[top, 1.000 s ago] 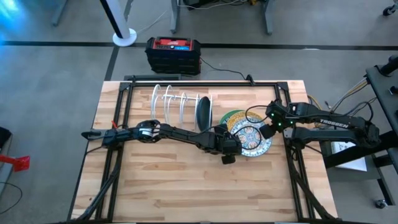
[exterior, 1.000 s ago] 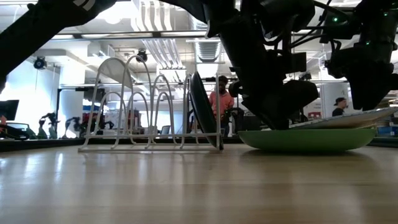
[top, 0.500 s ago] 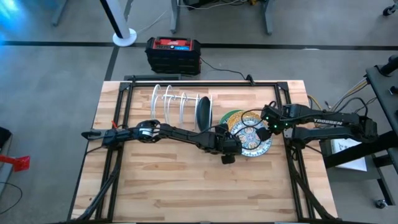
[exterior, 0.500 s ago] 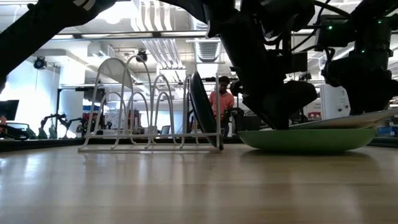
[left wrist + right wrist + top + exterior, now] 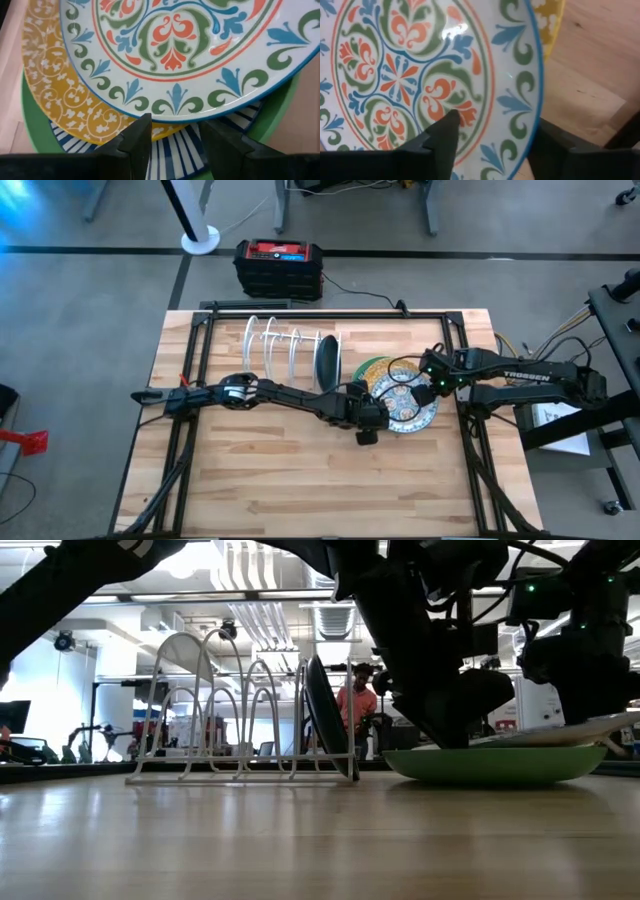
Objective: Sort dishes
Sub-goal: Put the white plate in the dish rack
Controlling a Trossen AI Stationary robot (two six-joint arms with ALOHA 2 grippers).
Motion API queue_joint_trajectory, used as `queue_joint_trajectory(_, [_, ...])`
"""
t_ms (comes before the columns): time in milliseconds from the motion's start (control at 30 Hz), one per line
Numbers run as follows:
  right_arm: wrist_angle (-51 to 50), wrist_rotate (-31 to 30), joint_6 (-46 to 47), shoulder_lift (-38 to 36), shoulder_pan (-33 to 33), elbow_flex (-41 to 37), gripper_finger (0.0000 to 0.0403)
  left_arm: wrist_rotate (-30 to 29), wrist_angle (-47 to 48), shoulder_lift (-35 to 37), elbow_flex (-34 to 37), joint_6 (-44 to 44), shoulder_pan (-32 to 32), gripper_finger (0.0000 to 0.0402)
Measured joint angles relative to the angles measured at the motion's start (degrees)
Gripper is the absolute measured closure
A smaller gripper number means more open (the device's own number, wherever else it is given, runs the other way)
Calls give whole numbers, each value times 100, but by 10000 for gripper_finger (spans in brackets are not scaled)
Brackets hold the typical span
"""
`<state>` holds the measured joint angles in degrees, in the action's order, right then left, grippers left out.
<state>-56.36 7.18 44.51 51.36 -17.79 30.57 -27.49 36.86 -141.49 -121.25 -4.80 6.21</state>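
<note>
- Floral plate (image 5: pixel 190 55) tops a stack — mustard plate (image 5: pixel 65 100), striped plate (image 5: pixel 175 155), green plate (image 5: pixel 495 762) — right of the wire rack (image 5: pixel 285 345).
- Dark plate (image 5: pixel 327 362) stands upright in the rack.
- Left gripper (image 5: pixel 172 137): fingers apart at the floral plate's rim.
- Right gripper (image 5: pixel 492 135): fingers straddle the floral plate's edge; whether clamped, I cannot tell.
</note>
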Motion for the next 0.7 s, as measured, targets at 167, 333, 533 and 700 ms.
queue_joint_trajectory(167, [-6, 37, 88, -139, -8, 34, 305, -4, 131, 0, 6, 3, 5, 248])
queue_joint_trajectory(333, [-138, 21, 111, -491, -7, 196, 344, -4, 214, 0, 11, 2, 5, 248])
queue_joint_trajectory(533, [-393, -35, 113, -937, 2, 370, 354, -44, 124, 0, 11, -34, -2, 248])
queue_joint_trajectory(700, [-439, -37, 172, -1157, 6, 378, 370, -43, 72, -2, 11, -37, -8, 248])
